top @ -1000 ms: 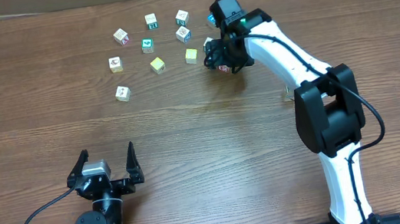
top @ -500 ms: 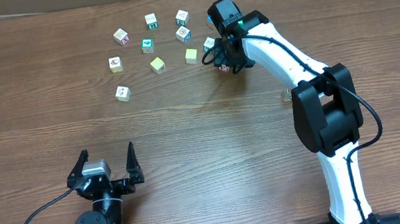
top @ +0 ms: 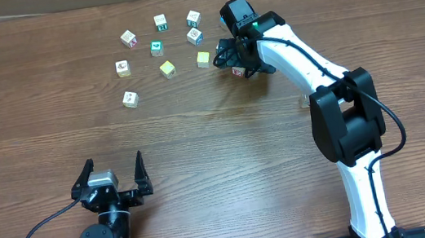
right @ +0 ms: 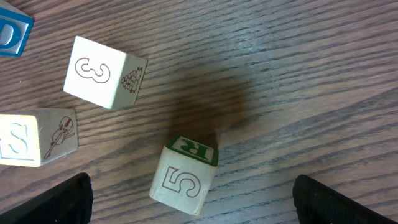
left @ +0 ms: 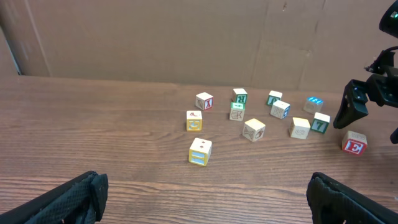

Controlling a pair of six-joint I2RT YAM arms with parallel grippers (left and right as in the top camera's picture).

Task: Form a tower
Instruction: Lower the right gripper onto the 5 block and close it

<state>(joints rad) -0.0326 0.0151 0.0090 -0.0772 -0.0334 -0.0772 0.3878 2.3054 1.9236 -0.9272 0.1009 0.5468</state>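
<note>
Although no tower stands so far, the wooden cubes lie loose and apart on the far part of the worktop. The red-lettered cube sits just beside the right gripper, whose jaws gape wide and grip nothing, with a cube marked 5 lying below them; the left gripper rests spread and empty, well apart. Each cube looks light, stiff and smooth-faced, so it is probably best pinched squarely across two opposite flat faces and set down gently, since a narrow column would topple at a nudge.
</note>
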